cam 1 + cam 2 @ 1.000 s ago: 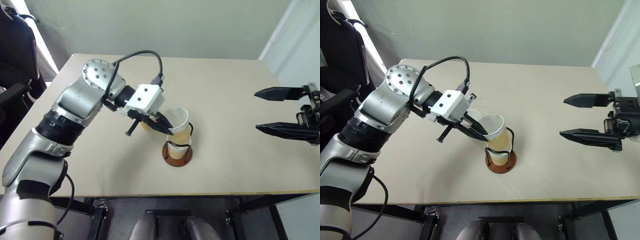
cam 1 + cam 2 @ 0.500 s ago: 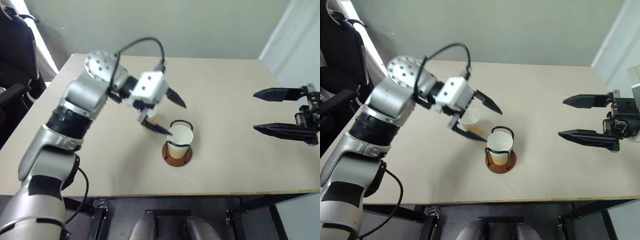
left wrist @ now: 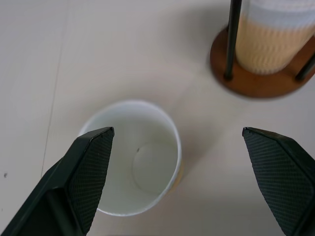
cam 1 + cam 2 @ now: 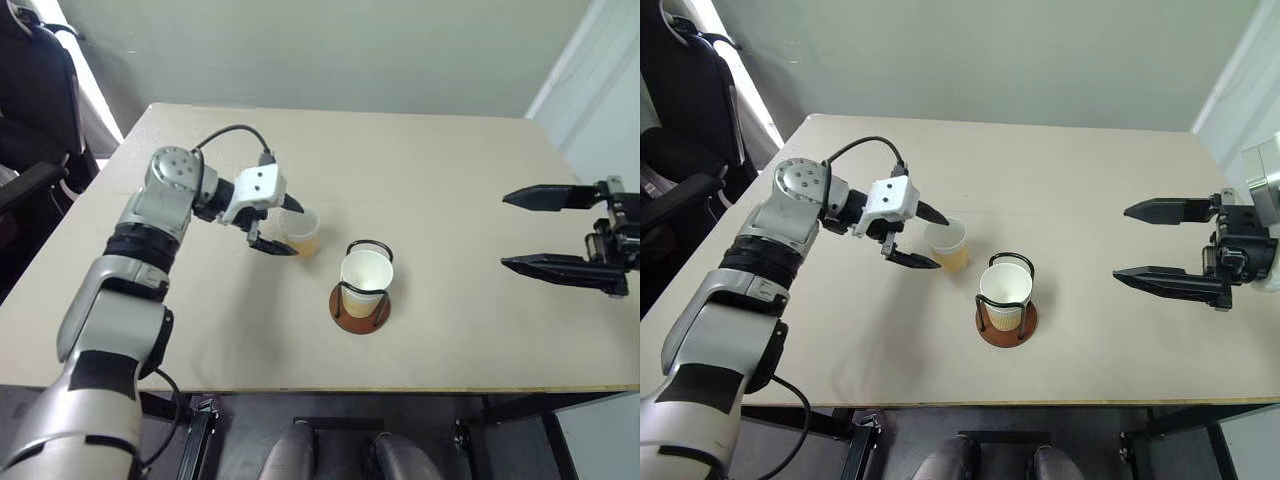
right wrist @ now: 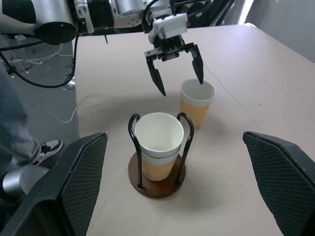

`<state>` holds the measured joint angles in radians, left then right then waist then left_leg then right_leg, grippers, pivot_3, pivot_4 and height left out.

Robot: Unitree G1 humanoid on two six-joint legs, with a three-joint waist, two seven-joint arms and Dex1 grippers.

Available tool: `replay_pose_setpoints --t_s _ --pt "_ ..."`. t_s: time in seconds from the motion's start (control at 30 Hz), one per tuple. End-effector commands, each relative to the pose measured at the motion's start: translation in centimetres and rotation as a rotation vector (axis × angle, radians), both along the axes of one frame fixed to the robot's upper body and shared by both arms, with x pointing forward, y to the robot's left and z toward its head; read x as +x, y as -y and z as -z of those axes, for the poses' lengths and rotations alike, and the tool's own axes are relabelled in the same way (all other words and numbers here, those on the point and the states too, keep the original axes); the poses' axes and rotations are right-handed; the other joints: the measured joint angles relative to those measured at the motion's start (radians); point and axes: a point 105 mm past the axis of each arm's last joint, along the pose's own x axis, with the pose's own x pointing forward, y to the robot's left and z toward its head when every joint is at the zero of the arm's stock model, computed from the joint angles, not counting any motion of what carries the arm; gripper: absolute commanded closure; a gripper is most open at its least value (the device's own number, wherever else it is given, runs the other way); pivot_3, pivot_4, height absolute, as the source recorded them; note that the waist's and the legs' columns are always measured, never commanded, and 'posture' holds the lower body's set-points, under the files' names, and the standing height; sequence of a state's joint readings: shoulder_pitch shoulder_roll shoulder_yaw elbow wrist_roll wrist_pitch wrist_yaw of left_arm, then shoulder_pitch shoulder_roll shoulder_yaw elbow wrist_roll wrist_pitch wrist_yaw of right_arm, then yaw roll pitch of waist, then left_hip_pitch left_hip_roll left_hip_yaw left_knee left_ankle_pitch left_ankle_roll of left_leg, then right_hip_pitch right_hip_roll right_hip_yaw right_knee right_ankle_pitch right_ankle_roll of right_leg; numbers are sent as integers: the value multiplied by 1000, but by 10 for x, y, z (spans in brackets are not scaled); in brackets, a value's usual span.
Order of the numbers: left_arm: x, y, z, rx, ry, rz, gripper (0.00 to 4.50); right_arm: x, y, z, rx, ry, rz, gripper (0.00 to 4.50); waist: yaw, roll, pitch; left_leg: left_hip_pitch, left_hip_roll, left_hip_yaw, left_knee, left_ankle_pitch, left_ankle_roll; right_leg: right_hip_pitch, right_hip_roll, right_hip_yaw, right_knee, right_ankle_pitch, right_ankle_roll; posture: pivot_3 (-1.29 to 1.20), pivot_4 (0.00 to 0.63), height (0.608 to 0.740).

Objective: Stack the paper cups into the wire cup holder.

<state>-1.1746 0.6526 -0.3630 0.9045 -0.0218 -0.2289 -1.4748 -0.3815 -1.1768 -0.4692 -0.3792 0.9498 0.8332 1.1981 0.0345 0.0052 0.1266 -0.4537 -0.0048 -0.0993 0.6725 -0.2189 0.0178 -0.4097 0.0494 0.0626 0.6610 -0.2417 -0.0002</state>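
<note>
The wire cup holder (image 4: 359, 310) stands near the table's front middle on its brown disc base, with nested paper cups (image 4: 366, 275) upright between its black loops. One loose paper cup (image 4: 302, 233) stands upright on the table just left of and behind the holder. My left gripper (image 4: 288, 227) is open and hovers over this cup, one finger (image 3: 83, 177) on each side, holding nothing. In the left wrist view the loose cup (image 3: 132, 177) lies off-centre, close to one finger. My right gripper (image 4: 505, 230) hangs open and empty over the table's right edge.
The beige table (image 4: 450, 160) has bare room between the holder and my right gripper. A black chair (image 4: 30, 120) stands off the table's left side. In the right wrist view a person's shoe (image 5: 47, 147) and cables show on the floor.
My left gripper opened and let go of the cup it held tilted over the holder. That cup now sits in the holder. The gripper swung away to the loose cup.
</note>
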Motion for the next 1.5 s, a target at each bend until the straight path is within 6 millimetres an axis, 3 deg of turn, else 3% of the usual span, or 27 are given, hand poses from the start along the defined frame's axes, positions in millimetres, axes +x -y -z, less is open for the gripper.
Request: replay_pose_setpoints --t_s 0.03,0.07,0.13,0.5,0.63,0.7,0.77,0.83,0.9,1.03,1.2,1.5 --pt "3 1 1 24 35 6 22 -9 2 -15 -19 70 14 0 0 0 0 0 0 0 0 0 0 0 0 0 0 0 0 0 150 740" --pt "5 2 4 25 44 -6 22 -9 2 -15 -22 70 17 0 0 0 0 0 0 0 0 0 0 0 0 0 0 0 0 0 150 740" --pt "8 2 5 20 56 -19 541 -10 2 -15 -25 69 21 0 -1 0 0 0 0 1 0 0 0 0 0 0 0 0 1 0 150 740" --pt "12 -3 0 18 84 -47 4462 -12 0 -18 -8 77 22 0 -1 0 0 0 0 2 4 1 2 1 0 2 0 2 4 0 150 740" --pt "1 6 -26 -42 99 48 4462 -13 1 -21 6 87 22 0 -1 0 0 0 0 3 5 1 3 1 0 2 1 2 4 0 150 740" --pt "-10 18 -56 -114 114 128 4462 -13 2 -24 13 96 29 0 -1 0 0 0 0 3 5 1 3 1 0 2 1 2 5 0 150 740" --pt "-28 36 -95 -210 133 221 4462 -13 3 -27 24 99 30 0 1 -1 0 -2 0 3 6 1 4 1 0 2 0 3 5 0 150 740" --pt "-58 55 -132 -298 127 349 4462 -13 4 -28 27 102 30 0 0 -1 1 -3 -1 3 8 0 5 0 0 2 0 3 6 0 150 740" --pt "-84 66 -149 -328 95 459 4462 -13 5 -28 26 102 32 0 -2 -1 1 -4 -1 4 9 -1 6 1 0 3 -2 4 7 0 150 740" --pt "-98 75 -144 -274 71 531 4462 -11 4 -27 25 101 34 0 -4 7 -3 4 -1 7 8 -2 8 8 -1 7 -5 2 9 0 150 740" --pt "-115 80 -107 -120 -12 624 4462 -12 5 -24 17 97 51 0 -7 8 -2 9 -1 7 7 -2 8 9 -1 9 1 2 9 0 150 740" --pt "-110 82 -92 -34 34 651 4462 -16 6 -22 9 95 74 0 -6 9 -2 8 -1 7 8 -2 8 9 -1 9 0 3 8 0 150 740"
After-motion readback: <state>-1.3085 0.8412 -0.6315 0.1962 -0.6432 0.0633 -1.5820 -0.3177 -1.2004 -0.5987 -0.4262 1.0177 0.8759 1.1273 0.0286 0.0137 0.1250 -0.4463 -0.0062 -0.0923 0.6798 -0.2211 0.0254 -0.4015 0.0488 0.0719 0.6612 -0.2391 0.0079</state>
